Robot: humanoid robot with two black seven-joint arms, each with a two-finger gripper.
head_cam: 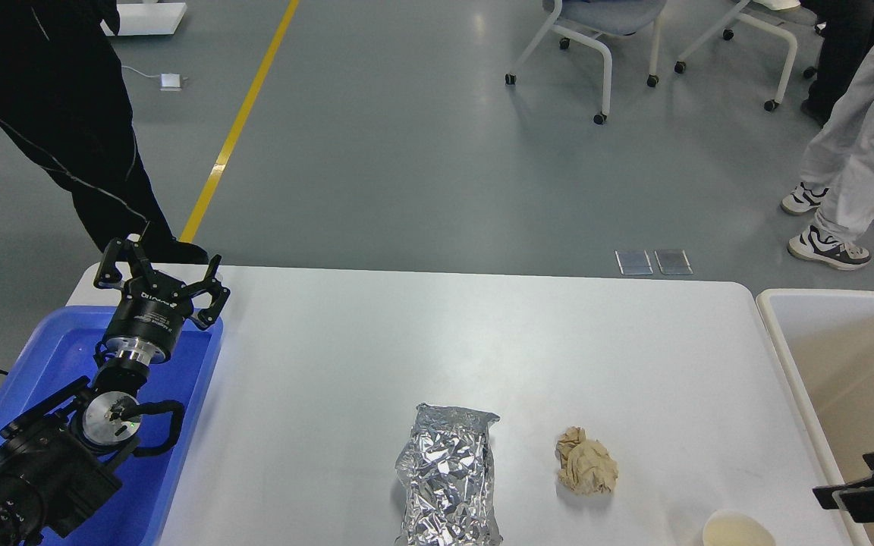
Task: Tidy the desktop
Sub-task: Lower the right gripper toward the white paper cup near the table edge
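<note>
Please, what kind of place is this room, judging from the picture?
Probably a robotics lab or workshop. A yellow line is painted on the smooth grey floor, wheeled office chairs stand behind, and the large white desktop sits between a blue plastic tray and a beige bin.

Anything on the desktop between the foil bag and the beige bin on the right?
Yes, in the head view: a crumpled brown paper ball sits on the desktop between the foil bag and the bin, apart from both.
</note>
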